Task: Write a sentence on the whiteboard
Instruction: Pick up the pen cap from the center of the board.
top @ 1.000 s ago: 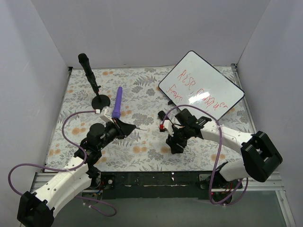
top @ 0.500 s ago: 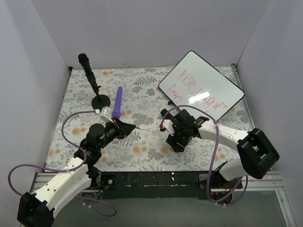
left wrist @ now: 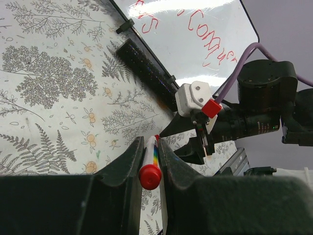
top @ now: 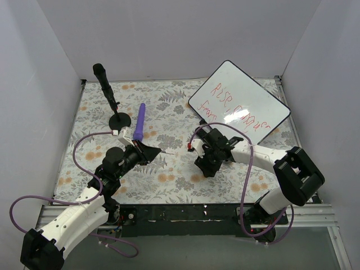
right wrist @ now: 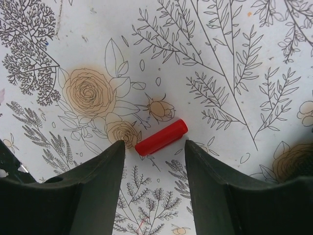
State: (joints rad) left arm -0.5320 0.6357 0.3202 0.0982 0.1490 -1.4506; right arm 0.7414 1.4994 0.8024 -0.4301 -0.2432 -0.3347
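Red marker letters, the sentence point(top: 239, 108), sit on the whiteboard point(top: 250, 84), which lies skewed at the far right of the floral worktop point(top: 163, 107). You can read roughly "Rise, conquer" in the upper row, with a few letters in a second row below it.
Your left hand point(left wrist: 150, 147) is pressed together on a marker point(left wrist: 148, 169): red butt end toward the wrist camera, tip pointing out toward the right arm.
Your right hand point(right wrist: 154, 143) is spread, low over the worktop, and a red cap point(right wrist: 162, 137) lies on the cloth between its fingers.
A black bar point(left wrist: 146, 68) rests just beside the whiteboard's near edge.
A purple stick point(top: 139, 121) and a black upright stand point(top: 109, 95) are on the left side, well apart from the board
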